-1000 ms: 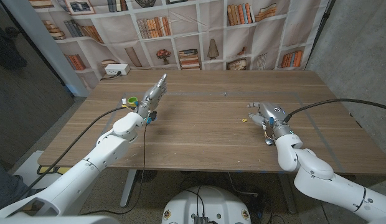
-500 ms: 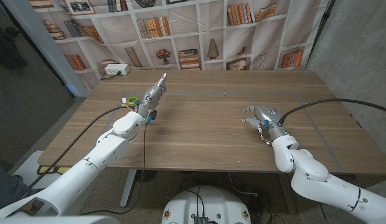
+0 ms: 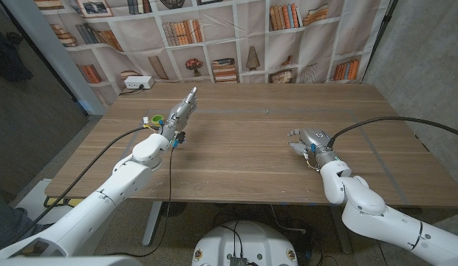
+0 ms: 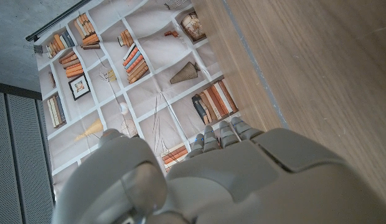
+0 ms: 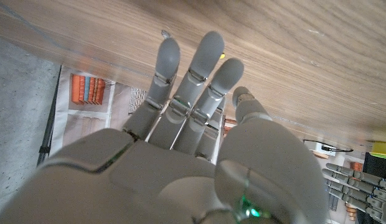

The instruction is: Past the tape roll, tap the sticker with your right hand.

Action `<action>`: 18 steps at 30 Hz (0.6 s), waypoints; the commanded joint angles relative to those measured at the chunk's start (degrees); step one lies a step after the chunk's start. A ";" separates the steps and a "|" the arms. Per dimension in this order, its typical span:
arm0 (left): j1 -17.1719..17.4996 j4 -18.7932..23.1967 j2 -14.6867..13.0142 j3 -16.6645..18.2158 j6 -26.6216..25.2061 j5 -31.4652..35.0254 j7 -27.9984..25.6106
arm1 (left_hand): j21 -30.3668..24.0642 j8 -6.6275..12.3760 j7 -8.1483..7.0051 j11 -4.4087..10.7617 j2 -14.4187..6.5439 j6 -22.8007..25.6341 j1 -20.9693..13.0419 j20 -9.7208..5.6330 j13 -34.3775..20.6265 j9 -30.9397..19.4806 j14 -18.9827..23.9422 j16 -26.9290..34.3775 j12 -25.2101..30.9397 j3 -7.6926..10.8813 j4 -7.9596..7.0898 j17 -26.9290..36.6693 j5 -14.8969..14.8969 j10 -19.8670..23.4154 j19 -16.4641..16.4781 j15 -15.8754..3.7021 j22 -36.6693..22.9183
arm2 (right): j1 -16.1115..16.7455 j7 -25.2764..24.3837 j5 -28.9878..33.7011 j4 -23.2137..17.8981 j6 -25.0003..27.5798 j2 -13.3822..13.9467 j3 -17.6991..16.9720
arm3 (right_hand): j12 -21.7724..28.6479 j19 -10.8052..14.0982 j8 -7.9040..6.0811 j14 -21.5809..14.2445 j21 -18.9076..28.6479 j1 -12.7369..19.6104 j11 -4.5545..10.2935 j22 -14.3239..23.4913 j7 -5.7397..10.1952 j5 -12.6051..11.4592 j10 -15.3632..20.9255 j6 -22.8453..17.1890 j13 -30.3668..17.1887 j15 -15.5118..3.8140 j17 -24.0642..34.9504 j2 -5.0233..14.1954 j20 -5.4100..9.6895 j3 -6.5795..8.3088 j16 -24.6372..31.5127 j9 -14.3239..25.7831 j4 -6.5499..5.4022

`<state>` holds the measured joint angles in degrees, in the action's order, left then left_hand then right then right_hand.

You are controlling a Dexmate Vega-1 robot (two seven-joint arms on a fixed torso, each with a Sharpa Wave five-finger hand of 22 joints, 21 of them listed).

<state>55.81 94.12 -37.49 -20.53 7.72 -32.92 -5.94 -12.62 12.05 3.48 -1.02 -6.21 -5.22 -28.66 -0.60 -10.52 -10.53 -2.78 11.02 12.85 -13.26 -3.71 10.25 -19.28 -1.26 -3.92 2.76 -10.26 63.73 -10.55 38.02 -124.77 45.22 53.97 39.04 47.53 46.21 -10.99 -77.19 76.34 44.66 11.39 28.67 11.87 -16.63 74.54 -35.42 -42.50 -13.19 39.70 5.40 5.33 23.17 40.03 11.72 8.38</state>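
Hovering low over the counter, the right hand held nothing, its fingers spread and reaching toward the small yellow sticker just beyond their tips. This looked like the approach before the tap. Next, a short reach forward and down onto the sticker seemed called for.

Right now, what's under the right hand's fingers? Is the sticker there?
In the right wrist view a small yellow sticker peeks out between the fingertips of the right hand, on the wooden table. In the head view the hand covers that spot, so contact cannot be judged.
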 commanded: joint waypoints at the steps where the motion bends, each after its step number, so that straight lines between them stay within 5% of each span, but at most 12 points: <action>1: 0.50 0.36 -0.36 0.24 0.21 -0.06 0.12 | 0.27 -0.18 -0.01 -0.24 0.06 0.46 0.39 0.02 -0.32 -0.27 0.04 -0.06 -0.33 -0.41 -0.19 0.27 0.17 0.27 -0.49 -0.41 -0.20 | -2.03 5.02 2.56 0.11 3.63 -0.57 1.96 | 0.54 0.15 0.27 -0.87 0.82 -0.53 -0.01 -0.18 -0.02 0.22 0.88 0.31 -0.09 0.11 0.50 0.17 6.83 0.46 0.43 0.15 0.05; 18: 0.47 1.68 -1.19 0.36 -1.10 0.05 -0.06 | 0.31 -0.21 0.43 -0.63 -0.01 0.72 0.28 0.09 -0.31 -0.27 0.21 -0.04 -0.47 -0.57 -0.22 0.27 0.30 0.32 -0.31 -0.14 -0.21 | -4.32 8.24 3.75 1.72 5.97 -1.36 4.01 | 0.99 0.78 0.24 -1.54 1.84 -0.51 0.03 -1.21 -0.06 0.26 1.91 0.52 0.16 0.12 0.74 0.05 6.87 0.94 0.90 0.12 0.58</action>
<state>56.22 94.83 -38.06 -20.28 7.84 -33.00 -5.87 -12.62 12.05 3.48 -1.32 -6.04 -4.59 -28.48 -0.60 -10.52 -10.53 -2.78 11.02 12.39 -13.51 -3.96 10.25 -19.05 -0.96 -3.92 2.76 -10.25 61.12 -4.41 40.99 -124.20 49.84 53.18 41.60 48.11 46.43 -10.99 -78.12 77.80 44.44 11.47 27.53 11.88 -16.63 75.67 -34.98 -42.09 -12.92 40.22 5.62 5.54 23.72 40.32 11.73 8.93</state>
